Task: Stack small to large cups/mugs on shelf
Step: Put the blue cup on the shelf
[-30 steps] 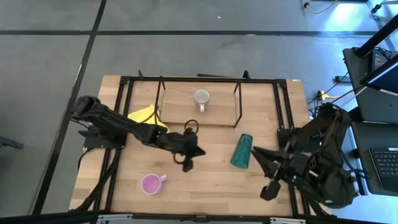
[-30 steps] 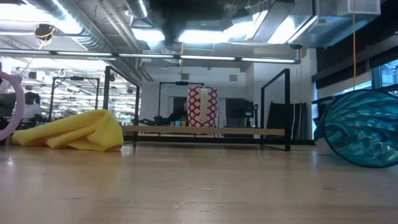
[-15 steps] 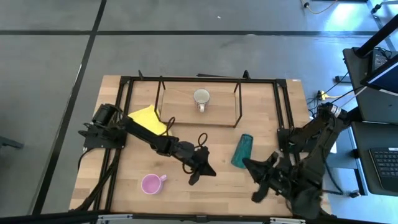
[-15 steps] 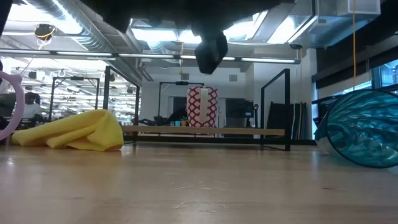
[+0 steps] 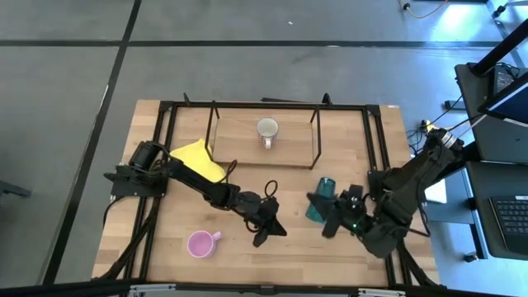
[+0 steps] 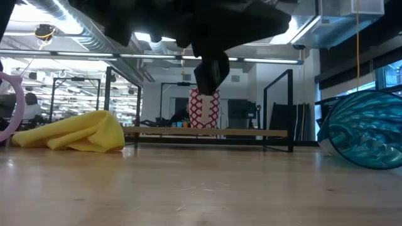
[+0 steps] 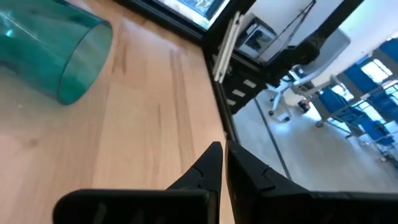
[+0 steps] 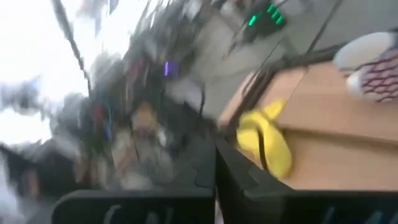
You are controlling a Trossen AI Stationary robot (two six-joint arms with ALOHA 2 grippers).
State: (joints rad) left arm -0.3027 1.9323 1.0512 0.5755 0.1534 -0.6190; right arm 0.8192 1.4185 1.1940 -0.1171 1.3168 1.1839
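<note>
High view: teal tumbler (image 5: pixel 321 199) lies tipped on the table (image 5: pixel 289 239), light, slick, rollable; take it across the body. Both grippers, left (image 5: pixel 266 233) and right (image 5: pixel 324 216), empty, fingers pressed together.

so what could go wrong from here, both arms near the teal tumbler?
1. The teal tumbler lies on its side, apparently free to roll; the right end effector is shut high above it and could knock it away coming down.
2. The left end effector, also shut, sits mid-table near the right arm; converging on the tumbler risks a collision.
3. The pink mug stands near the table's front edge; a sweep of the left arm could push it off.
</note>
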